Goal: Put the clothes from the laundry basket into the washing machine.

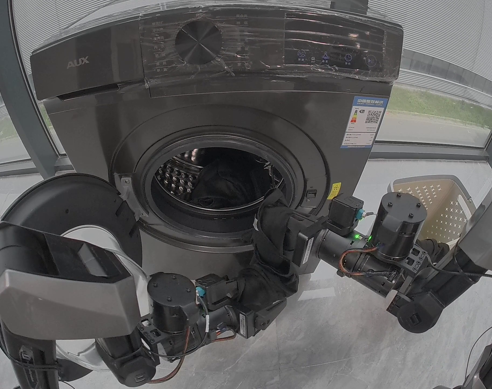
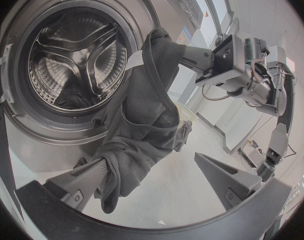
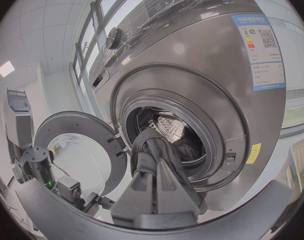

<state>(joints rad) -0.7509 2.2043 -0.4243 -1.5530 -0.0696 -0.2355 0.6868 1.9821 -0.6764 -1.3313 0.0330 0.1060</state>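
The washing machine [image 1: 229, 109] has its door [image 1: 67, 206] swung open at the left. Low before the drum [image 1: 178, 176], the left gripper [image 2: 150, 159] has its fingers spread, with the dark garment [image 1: 267, 282] draped over one finger [image 2: 88, 174]. Just above, the right gripper [image 1: 282, 232] is clamped on the garment's upper end by the drum's lower rim. The laundry basket [image 1: 446, 203] stands at the right.

Washing machine [image 1: 229, 109] glossy metal (drum [image 2: 78, 50] polished steel); garment [image 2: 142, 117] matt cloth.
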